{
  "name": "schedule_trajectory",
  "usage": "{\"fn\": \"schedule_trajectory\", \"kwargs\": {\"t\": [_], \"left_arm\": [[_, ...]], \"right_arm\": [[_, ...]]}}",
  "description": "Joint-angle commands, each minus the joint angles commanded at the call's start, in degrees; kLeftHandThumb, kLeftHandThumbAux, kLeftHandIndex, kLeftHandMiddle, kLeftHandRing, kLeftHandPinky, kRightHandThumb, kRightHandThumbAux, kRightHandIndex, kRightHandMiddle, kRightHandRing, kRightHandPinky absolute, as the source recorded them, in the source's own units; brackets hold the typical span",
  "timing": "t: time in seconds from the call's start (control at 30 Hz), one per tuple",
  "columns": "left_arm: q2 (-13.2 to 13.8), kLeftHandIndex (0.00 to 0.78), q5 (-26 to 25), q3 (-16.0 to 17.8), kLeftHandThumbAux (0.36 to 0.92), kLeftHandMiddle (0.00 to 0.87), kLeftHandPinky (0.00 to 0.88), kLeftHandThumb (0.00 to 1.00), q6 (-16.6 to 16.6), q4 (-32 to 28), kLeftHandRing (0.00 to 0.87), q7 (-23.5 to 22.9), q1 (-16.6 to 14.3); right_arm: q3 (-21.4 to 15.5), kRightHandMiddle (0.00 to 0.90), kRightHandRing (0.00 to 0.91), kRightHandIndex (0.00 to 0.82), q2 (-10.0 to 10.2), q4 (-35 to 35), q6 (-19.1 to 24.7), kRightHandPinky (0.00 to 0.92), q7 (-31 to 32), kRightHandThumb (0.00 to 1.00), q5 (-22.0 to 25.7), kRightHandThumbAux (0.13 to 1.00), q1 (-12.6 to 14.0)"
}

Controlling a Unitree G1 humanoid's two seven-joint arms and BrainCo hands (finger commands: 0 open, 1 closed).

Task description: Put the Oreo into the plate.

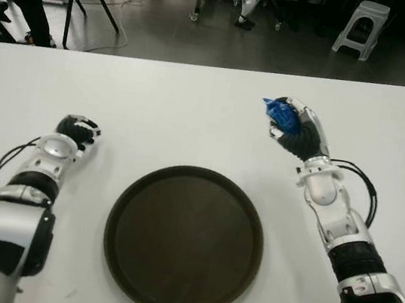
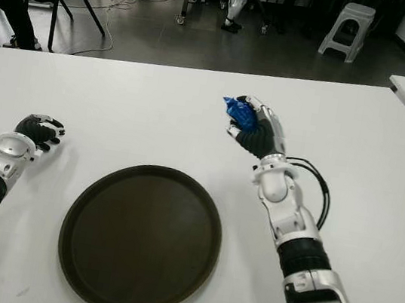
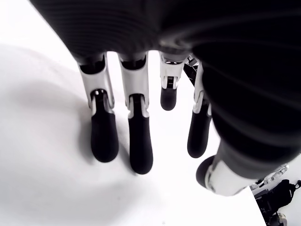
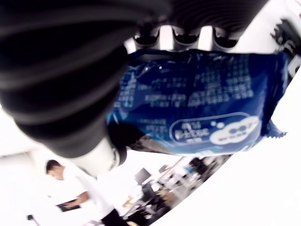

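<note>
- While my right hand (image 1: 291, 127) is raised beyond the far right rim of the plate (image 1: 183, 240), its fingers are curled around the blue Oreo pack (image 4: 197, 103), which I see clamped against the palm in the right wrist view.
- The Oreo pack is in that hand, off the white surface (image 1: 193, 112) and not over the plate; in the eye views much of the blue pack shows between the thumb and fingers, on the side toward the middle of the surface.
- The dark round plate sits between my two arms, near the front edge, with nothing in it.
- My left hand (image 1: 76, 132) shows left of the plate, fingers (image 3: 104, 141) loosely extended and holding nothing.
- Part of the pack is hidden by the fingers in the eye views, and I can't read its print in the wrist view.
- I cannot tell whether the left fingertips touch the surface.
</note>
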Motion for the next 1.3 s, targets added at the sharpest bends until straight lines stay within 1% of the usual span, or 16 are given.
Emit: {"fn": "schedule_trajectory", "kwargs": {"t": [0.13,0.3,0.5,0.63,0.77,0.9,1.03,1.1,1.3], "left_arm": [[-0.04,0.397,-0.07,0.07,0.73,0.103,0.175,0.668,-0.02,-0.01,0.144,0.02,0.02],[-0.09,0.397,-0.42,0.43,0.729,0.102,0.181,0.669,0.1,0.06,0.144,0.01,0.03],[-0.12,0.397,-0.74,0.78,0.728,0.099,0.194,0.673,-0.14,-0.01,0.148,-0.46,0.02],[-0.17,0.397,-0.76,0.76,0.728,0.094,0.174,0.673,-0.27,-0.18,0.144,-0.68,-0.01],[-0.11,0.397,-0.31,0.42,0.728,0.106,0.174,0.673,-0.28,-0.17,0.148,-0.08,0.05],[-0.12,0.397,-0.16,0.23,0.728,0.109,0.167,0.672,-0.21,-0.13,0.147,0.11,0.03],[-0.14,0.397,-0.34,0.28,0.728,0.1,0.167,0.671,-0.14,-0.14,0.141,-0.04,0.01],[-0.13,0.397,-0.47,0.35,0.729,0.095,0.169,0.67,-0.06,-0.14,0.138,-0.3,-0.03],[-0.24,0.397,-0.85,0.6,0.729,0.088,0.151,0.671,0.03,-0.3,0.129,-0.61,-0.08]], "right_arm": [[0.11,0.772,0.787,0.437,0.29,-0.3,-1.31,0.79,1.53,0.695,0.45,0.727,0.3],[0.59,0.781,0.791,0.438,1.28,-0.73,-5.06,0.792,4.7,0.696,1.86,0.726,0.93],[1.24,0.79,0.798,0.439,1.97,-0.97,-7.15,0.795,6.24,0.698,1.71,0.725,1.22],[1.88,0.79,0.797,0.439,2.37,-1.71,-8.39,0.792,8.09,0.698,2.19,0.724,1.83],[2.51,0.788,0.796,0.439,2.71,-3.27,-8.68,0.792,10.25,0.696,2.78,0.725,2.93],[2.9,0.791,0.798,0.438,3.53,-4.83,-8.36,0.796,11.98,0.694,3.23,0.726,4.0],[3.92,0.8,0.804,0.438,4.96,-4.7,-8.06,0.799,13.05,0.692,2.8,0.727,3.99],[4.32,0.803,0.806,0.437,5.29,-4.44,-8.14,0.802,13.43,0.692,2.52,0.727,3.91],[6.52,0.801,0.806,0.438,5.87,-6.41,-6.69,0.8,15.03,0.693,0.91,0.728,5.13]]}}
